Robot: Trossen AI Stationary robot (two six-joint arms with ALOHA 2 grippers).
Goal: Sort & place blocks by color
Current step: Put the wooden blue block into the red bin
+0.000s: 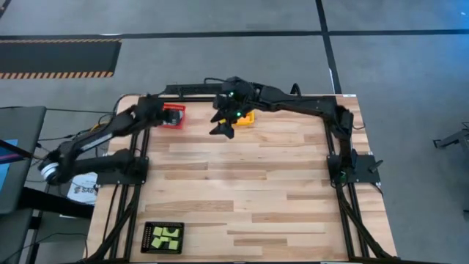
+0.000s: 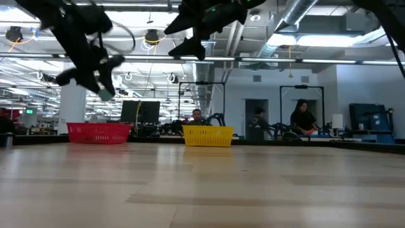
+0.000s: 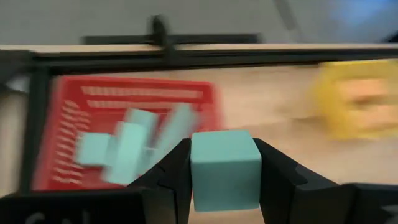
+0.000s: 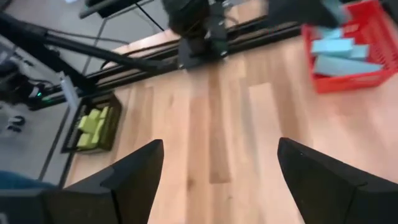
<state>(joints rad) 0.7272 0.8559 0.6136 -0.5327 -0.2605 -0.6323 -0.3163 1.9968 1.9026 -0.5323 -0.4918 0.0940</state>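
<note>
The left tool (image 3: 225, 180) is gripping a light blue cube (image 3: 224, 169) between its two dark fingers (image 3: 176, 177), which are pressing against opposite sides of the block, so the jaws are standing only as far apart as the cube is wide. In the high view this tool (image 1: 170, 114) is hanging over the red bin (image 1: 174, 115) at the far edge of the wooden counter (image 1: 242, 191), and the left wrist view is showing more light blue blocks (image 3: 127, 146) lying inside that bin, beyond the held cube. The right tool (image 4: 217, 180) is standing wide open with nothing between its fingers (image 4: 134, 174); in the high view it (image 1: 223, 125) is hovering just beside the yellow bin (image 1: 246, 118), towards the red one. Orange shapes are showing inside the yellow bin in the left wrist view, too blurred to make out. A black tray (image 1: 163, 237) near the counter's front left corner is holding light green blocks (image 4: 93, 124). In the low view both tools are hanging well above the counter, with people showing in the room behind.
</note>
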